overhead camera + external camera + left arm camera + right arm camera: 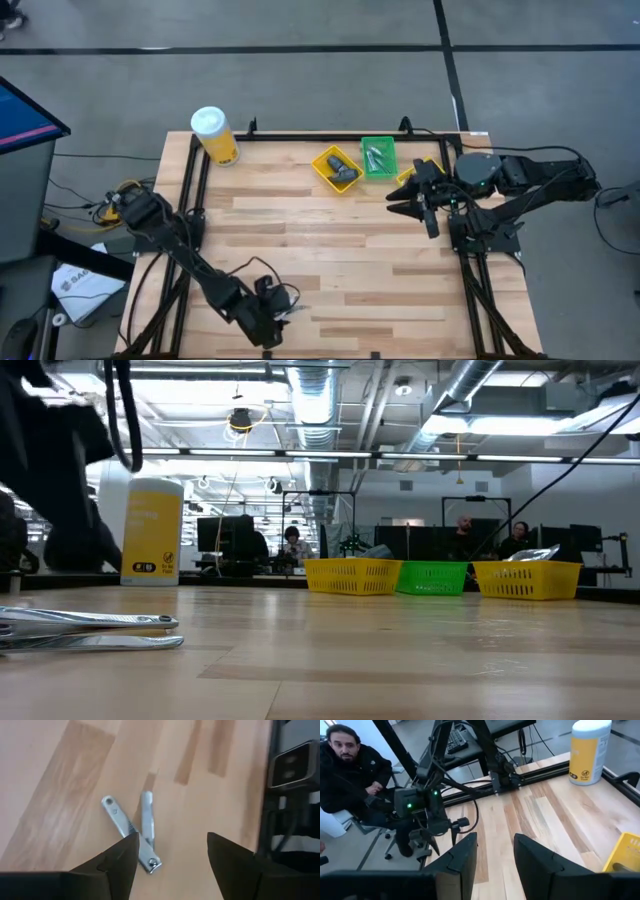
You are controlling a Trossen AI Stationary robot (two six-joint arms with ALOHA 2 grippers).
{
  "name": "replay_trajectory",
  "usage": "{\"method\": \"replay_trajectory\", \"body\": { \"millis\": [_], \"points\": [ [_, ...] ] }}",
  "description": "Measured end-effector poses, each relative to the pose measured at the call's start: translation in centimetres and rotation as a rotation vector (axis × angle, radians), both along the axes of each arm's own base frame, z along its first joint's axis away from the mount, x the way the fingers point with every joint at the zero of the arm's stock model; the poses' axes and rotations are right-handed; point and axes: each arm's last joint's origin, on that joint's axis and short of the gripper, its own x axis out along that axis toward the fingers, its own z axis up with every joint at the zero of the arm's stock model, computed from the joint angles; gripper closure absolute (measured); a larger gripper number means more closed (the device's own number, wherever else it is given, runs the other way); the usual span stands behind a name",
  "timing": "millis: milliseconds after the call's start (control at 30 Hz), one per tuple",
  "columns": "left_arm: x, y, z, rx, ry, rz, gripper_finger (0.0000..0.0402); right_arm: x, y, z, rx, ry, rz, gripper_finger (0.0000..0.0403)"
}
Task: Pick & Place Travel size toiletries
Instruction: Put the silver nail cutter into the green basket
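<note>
A shiny silver nail clipper point(131, 829) lies flat on the wooden table, its lever swung out into a V. In the low view the clipper point(90, 630) is at the near left. My left gripper point(171, 836) is open and hovers over it near the table's near edge point(285, 312), one finger in front of the clipper's pivot end, the other off to its side. My right gripper point(397, 200) is mostly closed and waits above the table's right part beside the trays. A yellow tray point(337, 168) holds dark grey pieces; a green tray point(378, 157) holds silver tools.
A yellow canister with a white lid point(213, 135) stands at the far left corner. A second yellow tray point(425, 172) sits partly under the right arm. Black frame rails point(190, 200) run along the table's sides. A seated person point(350, 765) is beyond the table's left side.
</note>
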Motion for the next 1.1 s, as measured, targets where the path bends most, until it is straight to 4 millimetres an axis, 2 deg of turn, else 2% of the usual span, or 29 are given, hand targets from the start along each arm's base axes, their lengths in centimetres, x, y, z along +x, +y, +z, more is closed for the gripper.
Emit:
{"method": "replay_trajectory", "body": {
  "millis": [400,633,767,1000,1100],
  "points": [
    [0.4,-0.3,-4.2,0.068,0.09,0.038,0.0176,-0.1,0.0,-0.2,0.007,0.023,-0.001,0.0282],
    [0.5,-0.3,-5.3,0.08,0.107,0.091,0.0181,-0.2,0.1,-0.4,0.025,0.043,-0.001,0.0282],
    [0.8,0.3,-5.4,0.082,0.131,0.107,0.0226,-0.2,0.2,-0.4,0.024,0.044,0.007,0.0282],
    [1.7,2.0,-5.8,0.043,0.163,0.19,0.0358,-0.2,0.2,-0.4,0.025,0.044,0.008,0.0282],
    [2.0,2.5,-5.9,0.019,0.164,0.225,0.0359,-0.2,0.2,-0.4,0.024,0.044,0.008,0.0282]
  ]
}}
